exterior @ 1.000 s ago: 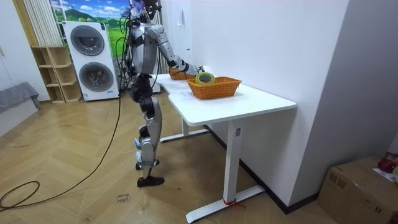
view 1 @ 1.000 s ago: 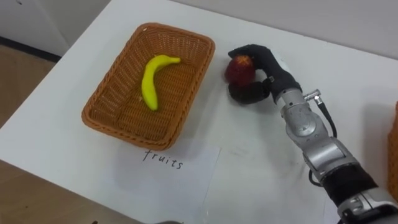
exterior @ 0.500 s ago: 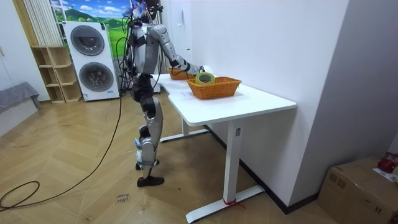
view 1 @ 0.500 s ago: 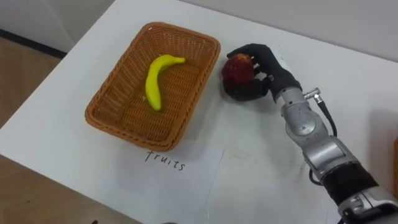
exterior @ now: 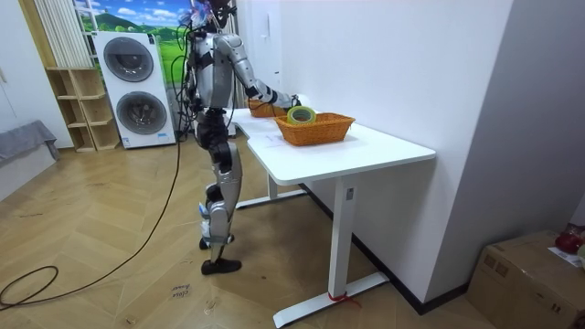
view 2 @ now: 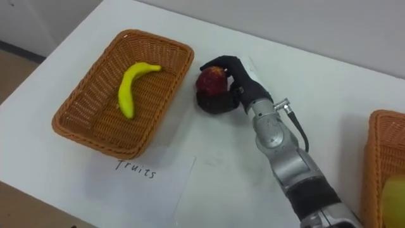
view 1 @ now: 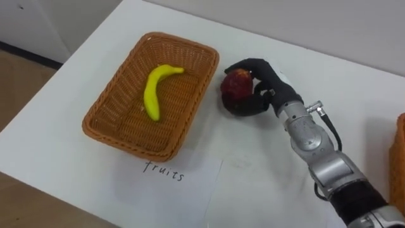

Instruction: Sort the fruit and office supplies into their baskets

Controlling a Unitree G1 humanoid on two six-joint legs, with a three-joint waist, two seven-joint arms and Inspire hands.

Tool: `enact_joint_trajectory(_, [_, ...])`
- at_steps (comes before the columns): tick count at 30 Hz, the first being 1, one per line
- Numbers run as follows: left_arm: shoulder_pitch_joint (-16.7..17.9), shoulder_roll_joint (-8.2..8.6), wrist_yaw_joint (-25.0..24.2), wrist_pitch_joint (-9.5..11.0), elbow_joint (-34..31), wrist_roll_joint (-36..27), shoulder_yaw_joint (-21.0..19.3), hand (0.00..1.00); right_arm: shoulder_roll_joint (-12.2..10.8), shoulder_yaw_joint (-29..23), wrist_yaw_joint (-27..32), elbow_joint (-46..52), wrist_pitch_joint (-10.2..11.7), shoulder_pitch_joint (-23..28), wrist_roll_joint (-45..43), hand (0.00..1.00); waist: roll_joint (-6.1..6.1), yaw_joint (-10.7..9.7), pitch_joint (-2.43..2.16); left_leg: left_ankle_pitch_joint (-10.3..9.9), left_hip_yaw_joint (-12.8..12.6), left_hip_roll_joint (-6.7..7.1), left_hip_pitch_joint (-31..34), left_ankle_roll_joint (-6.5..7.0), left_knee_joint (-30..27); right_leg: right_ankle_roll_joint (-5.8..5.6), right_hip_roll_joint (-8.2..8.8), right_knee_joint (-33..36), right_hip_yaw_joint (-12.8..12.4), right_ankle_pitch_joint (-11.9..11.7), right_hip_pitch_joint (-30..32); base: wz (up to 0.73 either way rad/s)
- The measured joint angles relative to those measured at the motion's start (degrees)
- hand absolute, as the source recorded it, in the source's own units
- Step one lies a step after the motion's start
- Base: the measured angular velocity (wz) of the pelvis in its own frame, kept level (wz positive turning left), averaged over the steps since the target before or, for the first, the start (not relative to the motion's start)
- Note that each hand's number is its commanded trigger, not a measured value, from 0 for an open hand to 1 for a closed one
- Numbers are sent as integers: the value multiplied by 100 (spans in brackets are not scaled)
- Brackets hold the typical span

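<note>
Landmark: the fruit basket [view 1: 183,95] on the white table [view 1: 253,177] is taken as reference; a banana [view 1: 150,92] is already laid inside it.
Paper sheet: a handwritten sheet [view 1: 183,183] is placed on the table just in front of the fruit basket.
Apple: the red apple [view 1: 235,84] is found just outside the fruit basket, close beside its right rim.
Right hand: the right hand [view 1: 269,88] is closed around the apple, with the fingers curled over its top and the thumb below it.
Height: it cannot be told whether the apple is lifted or is resting on the table.
Step judged: the apple is probably to be carried over the right rim and released beside the banana.
Risk one: the rim may be struck by the apple or the fingers if the lift is too low, and the light fruit basket may be pushed away.
Risk two: the round apple may be lost from the hold and may roll over the table.
Eye views: the hold on the apple is shown closely; in the right eye view a second basket [view 2: 376,164] with something yellow [view 2: 393,199] is seen well to the right of the fruit basket.
Room view: the robot is seen standing at the table's end, one arm stretched over it; the hold itself is too small to be read there.
</note>
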State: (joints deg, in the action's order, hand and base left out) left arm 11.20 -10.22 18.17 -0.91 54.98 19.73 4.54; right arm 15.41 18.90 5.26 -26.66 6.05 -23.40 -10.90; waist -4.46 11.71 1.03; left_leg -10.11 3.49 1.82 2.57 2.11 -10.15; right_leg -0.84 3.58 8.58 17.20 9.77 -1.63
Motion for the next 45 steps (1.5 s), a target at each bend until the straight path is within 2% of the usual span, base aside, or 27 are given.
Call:
enact_joint_trajectory(4, [124,-3,46,-5,-118,-4,-119,0,100,-67,-56,272,-88,120,-91,100,-3,-110,-20,0,-1,-7,-166,0,65,0,-10,-3,-62,0,-106,-11])
enact_joint_trajectory(8, [142,-1,149,-2,-103,1,-206,0,118,-470,-40,351,-89,117,-145,100,1,-163,-37,0,-31,0,-328,0,77,0,-22,2,-305,0,-235,-7])
enact_joint_trajectory(11, [129,-2,158,1,-12,26,-276,0,248,-516,-40,593,-94,118,-139,100,9,-184,-45,0,-29,-1,-405,0,83,0,-27,1,-328,0,-295,-7])
enact_joint_trajectory(16, [136,3,156,-12,194,85,-333,0,299,-514,-51,1043,-96,118,-137,100,14,-186,-43,0,-25,-11,-484,0,86,0,-39,-1,-323,0,-370,0])
enact_joint_trajectory(21, [240,10,140,-165,260,113,-332,0,298,-514,-83,1241,-113,118,-165,100,17,-173,-41,0,-23,-13,-547,0,86,0,-34,-3,-324,1,-442,2])
enact_joint_trajectory(26, [210,27,120,-169,252,121,-393,0,297,-506,-126,1408,-250,111,-270,100,16,-15,-41,-1,-29,-11,-505,0,89,0,-30,-2,-322,0,-399,-2])
enact_joint_trajectory(40, [208,25,10,-175,226,245,-447,0,278,-396,-222,1447,-269,-44,-308,100,18,315,-39,-2,26,0,-497,-1,77,-3,-28,4,-232,2,-438,3])
enact_joint_trajectory(42, [208,26,-56,-209,213,273,-445,0,281,-277,-305,1538,-375,-44,-305,100,17,350,-40,3,35,0,-434,-11,50,-3,-21,7,-127,2,-425,0])
enact_joint_trajectory(45, [213,26,-148,-289,179,300,-431,0,242,-136,-350,1637,-473,-44,-322,100,21,427,-40,11,35,-2,-413,-24,37,-2,-27,13,-126,2,-411,0])
